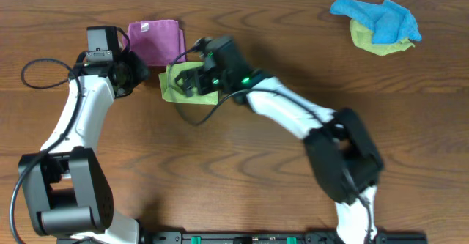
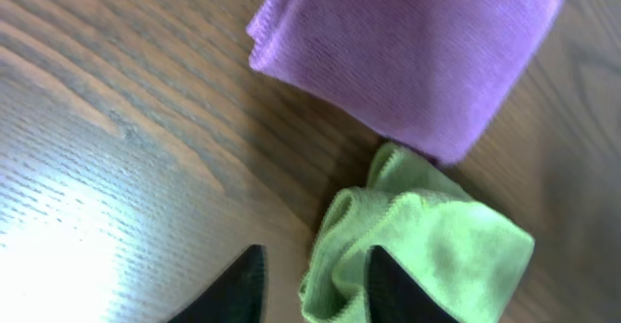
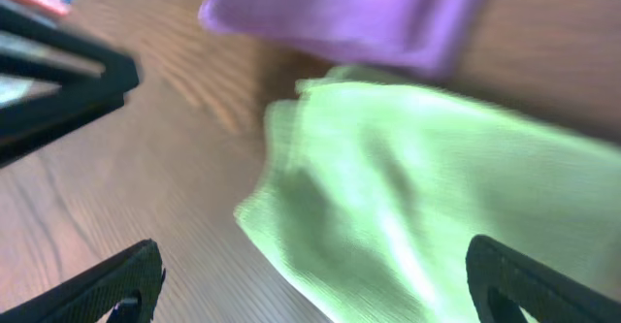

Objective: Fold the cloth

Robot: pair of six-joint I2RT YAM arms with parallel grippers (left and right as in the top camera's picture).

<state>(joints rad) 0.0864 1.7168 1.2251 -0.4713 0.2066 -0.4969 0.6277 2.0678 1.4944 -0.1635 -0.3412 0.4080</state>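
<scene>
Green cloth (image 1: 174,92): the task item. It lies on the table (image 1: 242,163) left of centre, just below and to the right of the purple cloth (image 2: 408,51). From overhead its middle is covered by the right gripper (image 3: 320,284), but its left part and its top and bottom edges show.
Hidden outline: how far the green cloth is folded cannot be read. The left wrist view shows a bunched, rippled edge with a stitched hem, and the rest is cut off at the bottom of the frame.
Blur: the right wrist view is smeared, so the green cloth's weave is not resolved there.
Right gripper: over the green cloth, with its fingers (image 3: 116,282) spread wide at the lower corners of its view. The tips are in view but contact cannot be told.
Left gripper (image 2: 312,289): at the cloth's left edge with dark, pointed fingers (image 2: 241,286) parted. One is over bare wood, the other over the cloth, and the bunched hem lies between them. Touch cannot be told.
Purple cloth: folded into a flat rectangle of fine knit with rounded fold edges. Its near corner meets the green cloth.
Blue cloth (image 1: 381,17): crumpled at the far right of the table, on top of a mostly covered yellow-green cloth (image 1: 381,47).
Table: dark wood grain, with a glare patch in the left wrist view.
</scene>
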